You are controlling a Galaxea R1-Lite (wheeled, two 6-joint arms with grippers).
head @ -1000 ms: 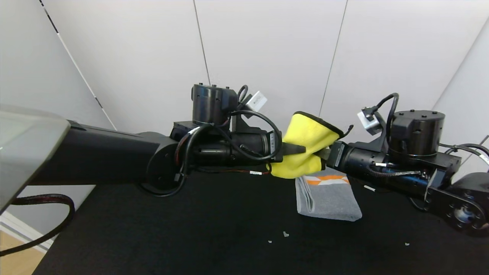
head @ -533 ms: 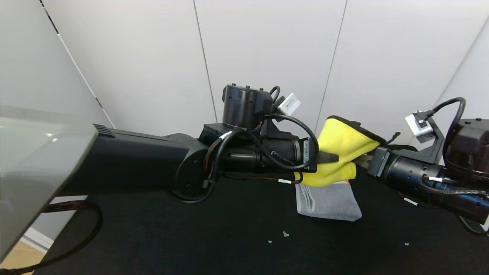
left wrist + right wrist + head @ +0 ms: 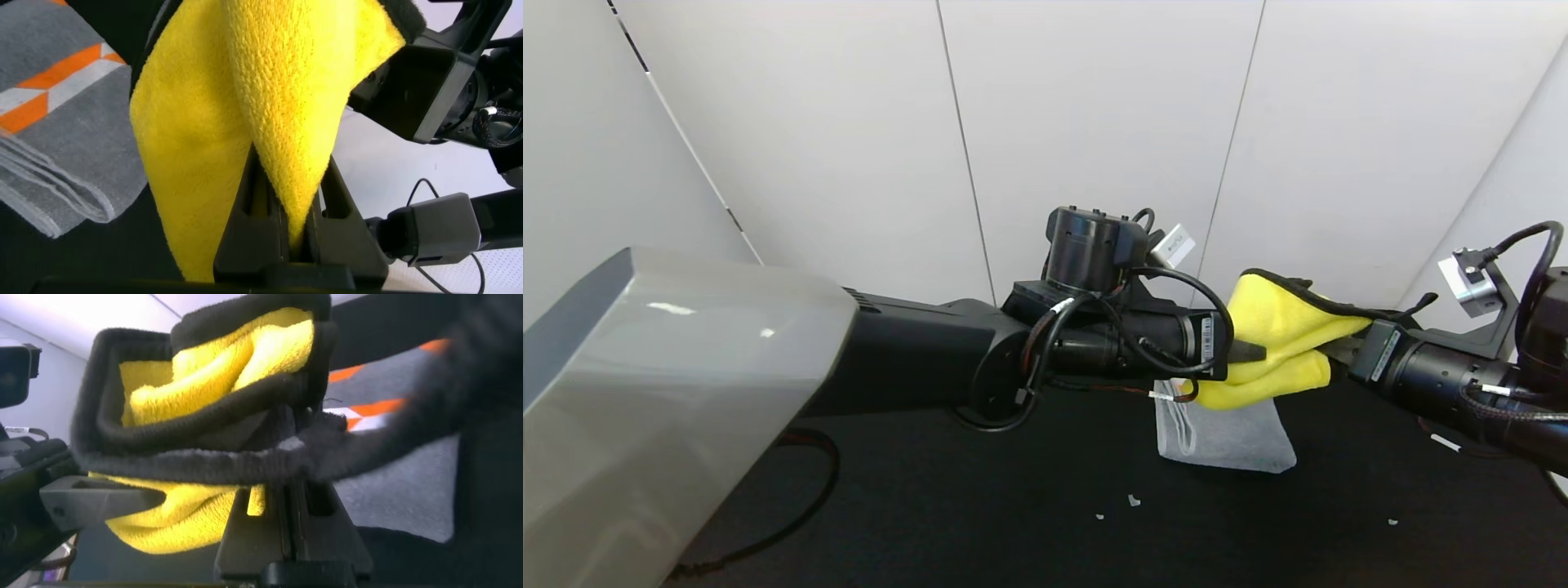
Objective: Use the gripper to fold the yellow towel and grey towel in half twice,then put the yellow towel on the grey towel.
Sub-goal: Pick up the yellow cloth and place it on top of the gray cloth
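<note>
The table [image 3: 947, 523] was a flat black surface, and the folded grey towel [image 3: 1233, 441] lay flat right on it, just below where the left gripper [image 3: 1262, 353] and right gripper [image 3: 1327, 351] met from either side. Its orange-patterned end sat under them. A few tiny pale scraps [image 3: 1131, 500] were scattered on the black top nearer the robot than the claws.

Two towels—one yellow towel [image 3: 1278, 347], one grey towel [image 3: 1229, 437]—and two hands.
</note>
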